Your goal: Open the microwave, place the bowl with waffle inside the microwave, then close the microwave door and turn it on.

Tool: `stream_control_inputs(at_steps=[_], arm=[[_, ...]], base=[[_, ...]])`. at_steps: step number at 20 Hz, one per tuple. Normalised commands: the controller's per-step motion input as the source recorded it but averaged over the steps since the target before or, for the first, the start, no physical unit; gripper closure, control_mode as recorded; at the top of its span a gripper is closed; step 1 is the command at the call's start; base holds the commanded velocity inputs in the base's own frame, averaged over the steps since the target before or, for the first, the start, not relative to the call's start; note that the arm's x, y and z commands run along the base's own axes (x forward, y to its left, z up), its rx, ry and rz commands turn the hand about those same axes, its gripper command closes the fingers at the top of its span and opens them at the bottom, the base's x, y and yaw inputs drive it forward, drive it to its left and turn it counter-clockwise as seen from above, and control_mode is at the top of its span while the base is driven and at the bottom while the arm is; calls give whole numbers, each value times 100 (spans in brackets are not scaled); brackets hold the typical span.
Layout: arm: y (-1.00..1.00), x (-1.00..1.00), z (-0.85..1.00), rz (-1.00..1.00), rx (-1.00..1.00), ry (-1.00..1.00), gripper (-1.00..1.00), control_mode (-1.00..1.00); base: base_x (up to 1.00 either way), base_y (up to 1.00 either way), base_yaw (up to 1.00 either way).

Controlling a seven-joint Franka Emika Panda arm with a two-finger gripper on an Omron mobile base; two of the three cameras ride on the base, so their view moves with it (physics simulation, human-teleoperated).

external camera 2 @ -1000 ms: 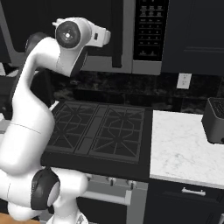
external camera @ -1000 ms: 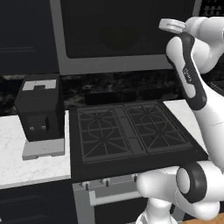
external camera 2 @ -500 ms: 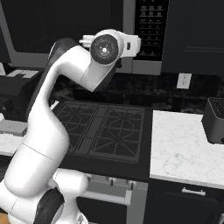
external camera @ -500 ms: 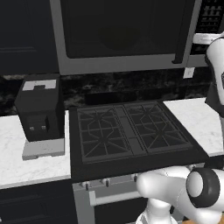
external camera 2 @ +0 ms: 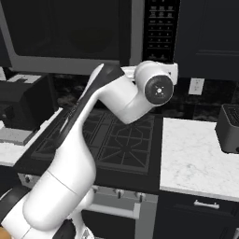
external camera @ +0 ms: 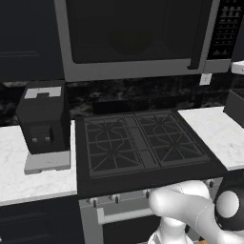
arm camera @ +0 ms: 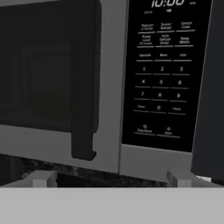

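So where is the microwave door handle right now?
The handle stands upright at the right edge of the shut microwave door, just left of the button panel, above the stove.

The arm (external camera 2: 79, 154) is glossy white with smooth, rounded, swollen-looking links. A dark grey band runs along one link, from the left centre of the right base view up toward the top centre. At the centre right of that frame a round dark joint cap (external camera 2: 158, 89) carries a small pale hub. Another dark disc (external camera: 228, 205) with a light centre sits lower right in the left base view.
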Motion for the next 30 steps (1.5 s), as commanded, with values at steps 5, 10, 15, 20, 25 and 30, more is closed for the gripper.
stream_control_inputs(at_steps=[5, 10, 15, 20, 25, 30], arm=[[-28, 21, -21, 8, 0, 0, -100, -100], [-25, 25, -3, 0, 0, 0, -100, -100], [-36, 16, 0, -10, 0, 0, -100, -100], [-15, 26, 0, -20, 0, 0, -100, -100], [-8, 36, 1, -13, 0, 0, -100, -100], [-20, 34, 2, -4, 1, 0, -100, -100]], base=[[0, 0, 0], [0, 0, 0], [0, 0, 0], [0, 0, 0], [0, 0, 0], [0, 0, 0]])
